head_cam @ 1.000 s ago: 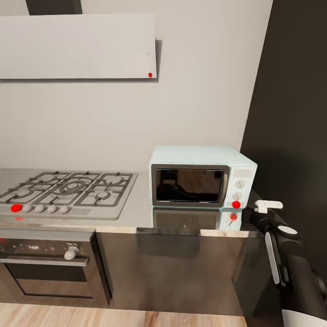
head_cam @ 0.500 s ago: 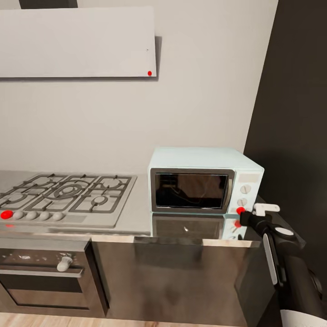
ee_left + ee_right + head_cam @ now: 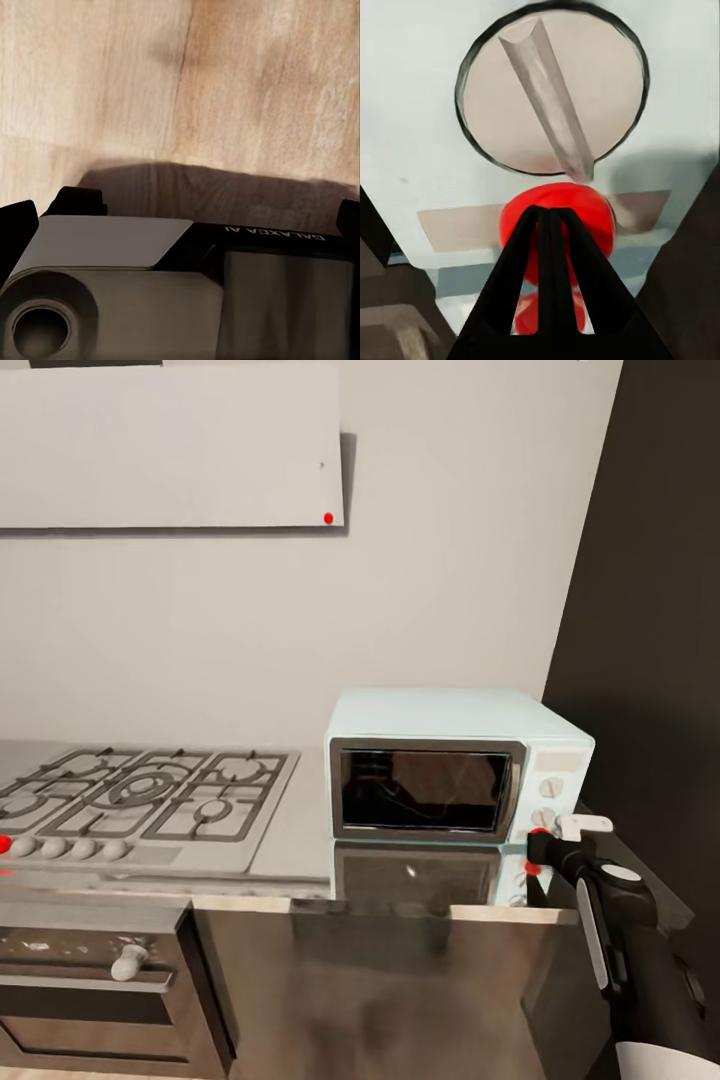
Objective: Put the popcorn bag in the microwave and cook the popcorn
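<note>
Late stage, by the look of it: microwave (image 3: 455,770) shut on countertop (image 3: 300,830), right gripper (image 3: 547,247) with fingers pressed together at the red button (image 3: 556,225) below a knob (image 3: 551,90). Start press and heating probably left. Bag hard to confirm behind the dark door glass. Left gripper empty.
</note>
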Tool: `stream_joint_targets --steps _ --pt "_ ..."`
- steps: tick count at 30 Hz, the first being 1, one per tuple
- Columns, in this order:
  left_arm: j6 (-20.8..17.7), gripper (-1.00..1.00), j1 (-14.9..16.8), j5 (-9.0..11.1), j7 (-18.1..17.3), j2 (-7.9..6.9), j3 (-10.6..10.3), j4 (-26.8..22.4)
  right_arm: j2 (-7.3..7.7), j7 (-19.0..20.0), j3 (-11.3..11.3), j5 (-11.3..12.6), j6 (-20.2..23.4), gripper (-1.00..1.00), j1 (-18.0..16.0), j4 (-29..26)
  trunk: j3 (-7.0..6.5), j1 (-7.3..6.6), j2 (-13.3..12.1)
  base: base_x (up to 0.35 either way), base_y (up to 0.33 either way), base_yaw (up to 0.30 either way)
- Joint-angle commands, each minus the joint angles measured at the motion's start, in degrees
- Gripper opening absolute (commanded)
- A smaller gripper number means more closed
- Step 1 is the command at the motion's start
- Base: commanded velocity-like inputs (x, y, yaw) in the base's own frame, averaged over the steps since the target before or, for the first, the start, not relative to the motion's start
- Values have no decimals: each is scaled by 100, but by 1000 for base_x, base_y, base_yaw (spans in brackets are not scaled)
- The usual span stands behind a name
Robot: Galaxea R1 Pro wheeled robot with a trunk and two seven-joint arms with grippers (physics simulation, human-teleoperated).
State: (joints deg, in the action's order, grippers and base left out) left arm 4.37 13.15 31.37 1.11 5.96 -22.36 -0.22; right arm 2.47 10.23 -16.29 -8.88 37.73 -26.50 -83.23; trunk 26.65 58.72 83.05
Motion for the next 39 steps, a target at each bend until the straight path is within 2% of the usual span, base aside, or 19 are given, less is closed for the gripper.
stream_joint_targets --steps 1,15,29,36,39 --pt "19 100 4 44 12 2 -49 4 -1 50 -3 -61 24 -100 -4 2 6 1 3 43 0 0" --pt "18 100 4 42 12 2 -49 4 6 53 -6 -61 24 -100 -4 9 6 1 3 45 0 0" --pt "29 100 4 36 12 28 -58 4 19 82 -6 -113 81 -100 -4 -11 6 1 3 -312 0 0" --pt "29 100 3 36 12 28 -58 4 -16 131 -6 -98 51 -100 46 -600 6 1 3 -334 0 0" --pt "29 100 4 28 12 28 -58 4 -23 151 -6 -91 5 -100 25 -645 6 1 3 -334 0 0"
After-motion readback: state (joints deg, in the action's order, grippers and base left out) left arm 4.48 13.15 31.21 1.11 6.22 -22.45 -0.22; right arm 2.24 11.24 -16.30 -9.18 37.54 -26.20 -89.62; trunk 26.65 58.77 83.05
